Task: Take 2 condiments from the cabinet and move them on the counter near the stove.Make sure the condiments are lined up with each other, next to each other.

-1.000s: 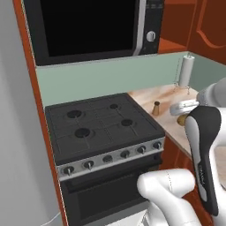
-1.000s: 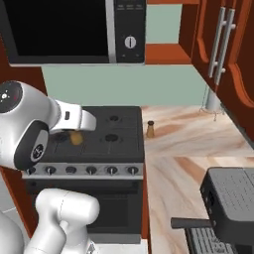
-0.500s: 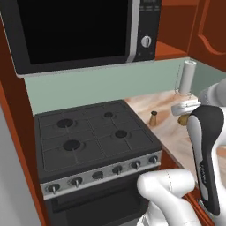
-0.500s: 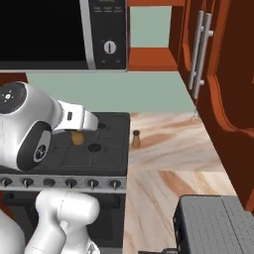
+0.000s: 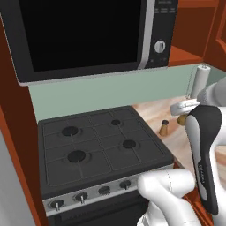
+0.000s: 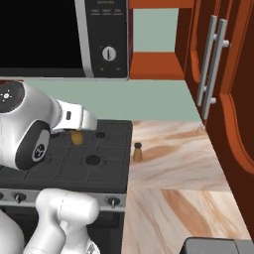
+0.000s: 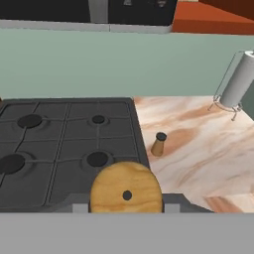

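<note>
Tan-top shaker [image 7: 126, 187] gripped in claw [image 7: 126, 206] above stove [image 7: 64, 149]; black-cap shaker [image 7: 158, 144] sits ahead on counter [image 7: 198, 149].

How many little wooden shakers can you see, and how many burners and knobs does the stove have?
Wooden shakers: 2, black-capped shaker on the counter, tan-topped shaker held in the gripper
Stove burners: 4
Stove knobs: 4 in the left base view
Total: 10

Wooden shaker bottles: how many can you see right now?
2. The black-capped light-brown wooden shaker stands on the beige marble-look counter just beside the black stove; the tan-topped wooden shaker is held in the end effector.
</note>
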